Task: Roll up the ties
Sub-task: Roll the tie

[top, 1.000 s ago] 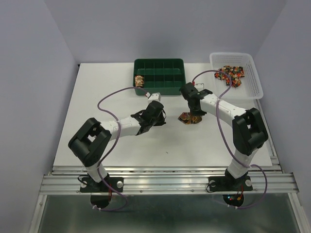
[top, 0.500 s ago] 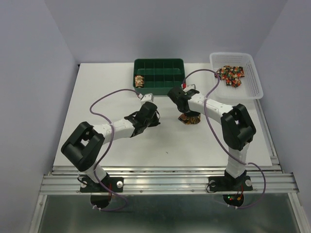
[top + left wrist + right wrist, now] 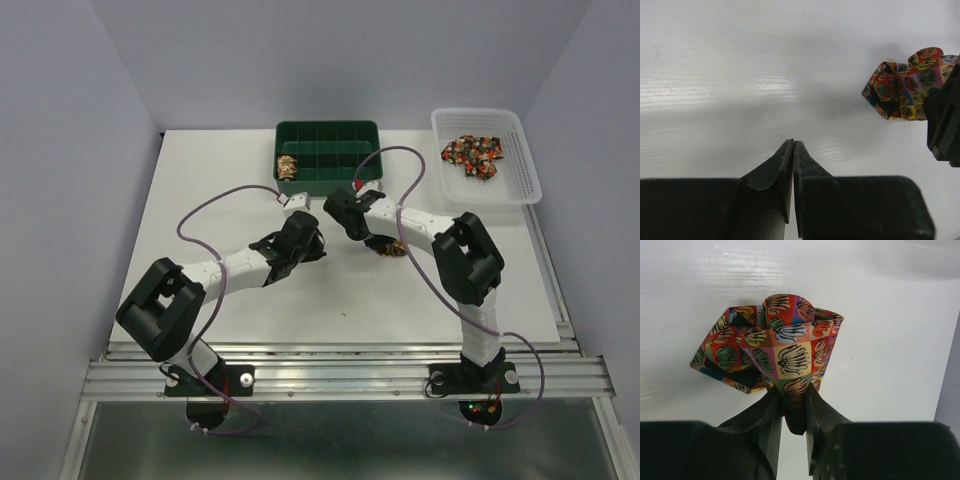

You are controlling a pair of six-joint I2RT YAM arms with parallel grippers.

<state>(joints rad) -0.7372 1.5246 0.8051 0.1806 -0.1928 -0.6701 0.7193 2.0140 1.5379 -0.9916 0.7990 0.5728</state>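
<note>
— Tie roll (image 3: 287, 166) first: where does it sit?
— In the leftmost column of the green tray (image 3: 320, 187), on its near side. That is beyond the left gripper (image 3: 792, 146) and slightly to its left.
— And that gripper?
— Its fingers are pressed together with nothing between them, low over the bare desk (image 3: 740, 60).
— What lies to its right?
— The patchwork tie (image 3: 785, 347), loosely coiled, near the left gripper's tips but apart from them. The right gripper (image 3: 792, 407) has hold of it. Both fingers are pinched on the tie's lower edge, and the coil bulges out ahead of the fingertips over the desk. Whether it touches the desk, I cannot tell.
— Further right?
— A white basket (image 3: 520, 185), well off beyond the right gripper. It holds a heap of loose ties (image 3: 475, 153) in its left-middle part.
</note>
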